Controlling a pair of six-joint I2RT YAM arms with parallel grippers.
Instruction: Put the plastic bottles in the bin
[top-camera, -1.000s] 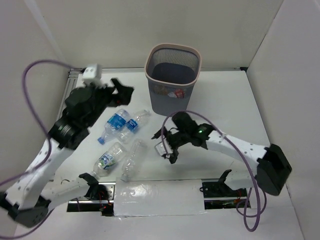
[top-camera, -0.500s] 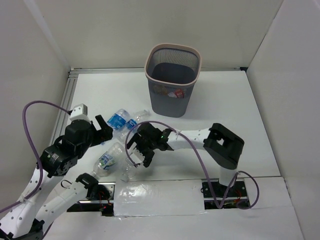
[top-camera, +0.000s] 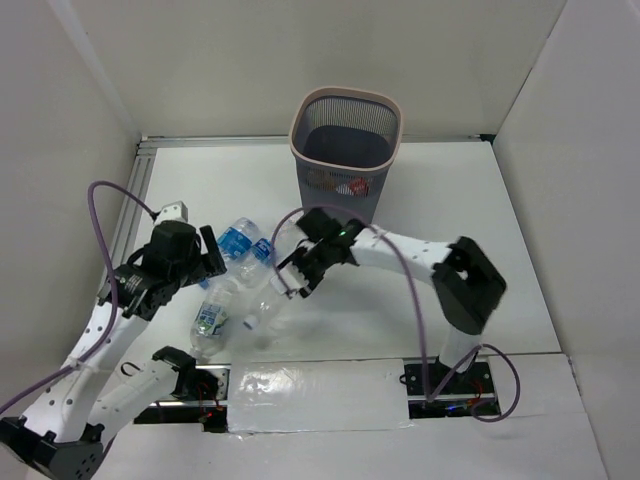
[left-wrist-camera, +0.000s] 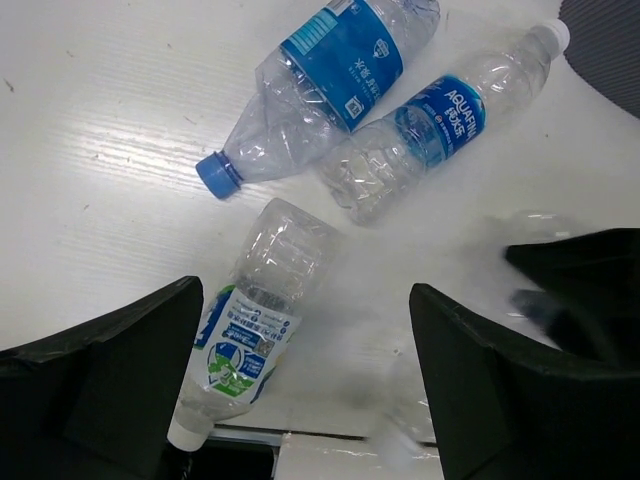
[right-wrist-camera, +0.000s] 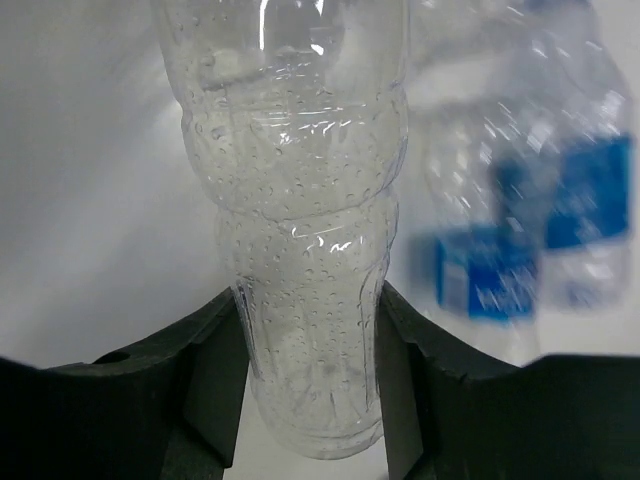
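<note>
The bin (top-camera: 345, 160) stands at upper centre. The left gripper (left-wrist-camera: 305, 380) hangs spread wide over the green-label bottle (left-wrist-camera: 245, 340) at lower left. The right gripper (right-wrist-camera: 310, 400) clamps the clear bottle (right-wrist-camera: 300, 200) mid-frame, with two blue-label bottles (left-wrist-camera: 350, 60) lying just beside it.

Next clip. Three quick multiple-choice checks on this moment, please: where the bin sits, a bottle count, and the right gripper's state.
1. Where on the table does the bin stand? A) toward the far edge B) between the arm bases C) at the left edge
2. How many blue-labelled bottles lie outside the bin? A) one B) two C) four
3. The right gripper is: A) wide open over bare table B) closed on the unlabelled clear bottle C) inside the bin
Key: 1 A, top view shows it near the back; 2 B, two lie side by side; 3 B, its fingers press the bottle's sides.
</note>
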